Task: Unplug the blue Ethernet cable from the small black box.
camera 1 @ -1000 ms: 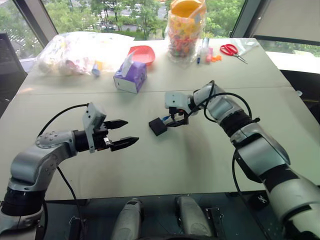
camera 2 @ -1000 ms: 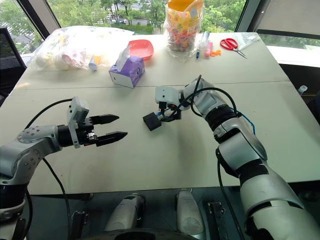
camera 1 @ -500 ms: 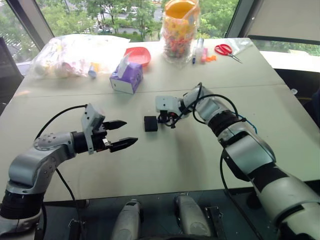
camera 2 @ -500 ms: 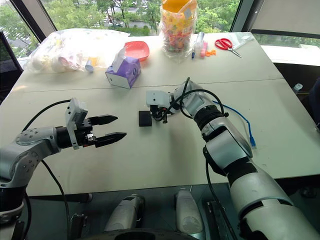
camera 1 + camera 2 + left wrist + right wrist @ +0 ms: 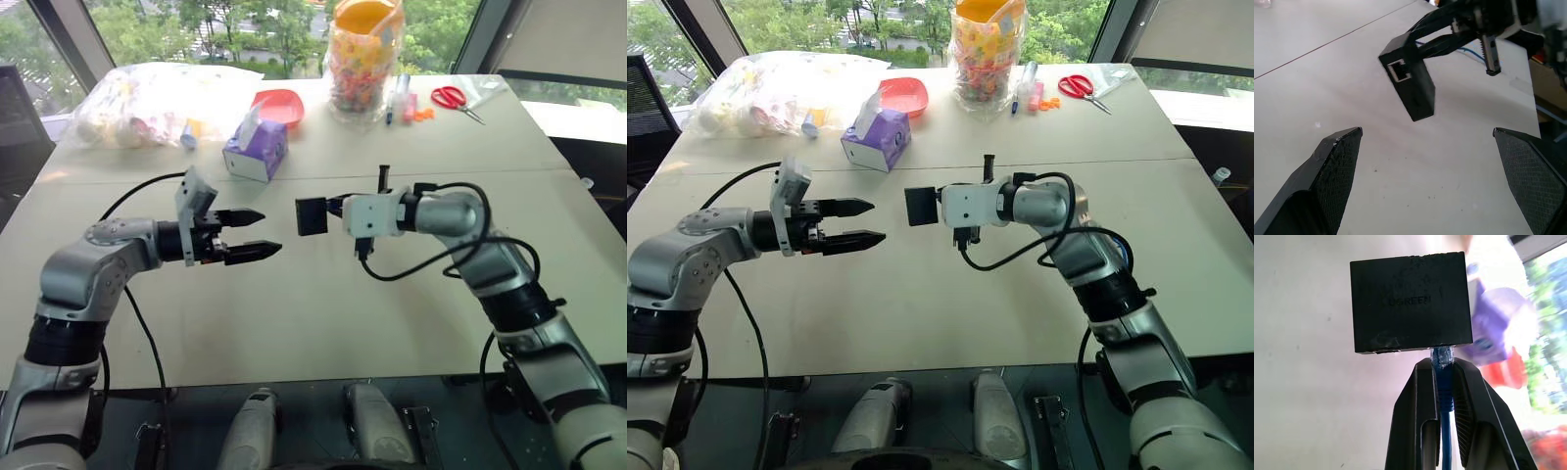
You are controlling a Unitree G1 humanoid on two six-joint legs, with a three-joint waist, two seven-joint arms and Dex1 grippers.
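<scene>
The small black box [image 5: 312, 215] hangs above the table [image 5: 323, 323], between left gripper [image 5: 257, 235] and right gripper [image 5: 336, 208].

The small black box [image 5: 1410, 301] is embossed "UGREEN".

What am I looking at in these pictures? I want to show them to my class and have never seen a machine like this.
This is a humanoid robot with two arms, each ending in a two-fingered black gripper. Two pictures come from cameras in its head, looking down over a table; the other two come from a camera on each wrist. The right gripper is shut on the blue Ethernet cable just behind its plug, and holds the small black box up off the table by it. The left gripper is open and points at the box, not touching it. Further back lie a purple tissue box, a red bowl, a jar of sweets and scissors.
</scene>
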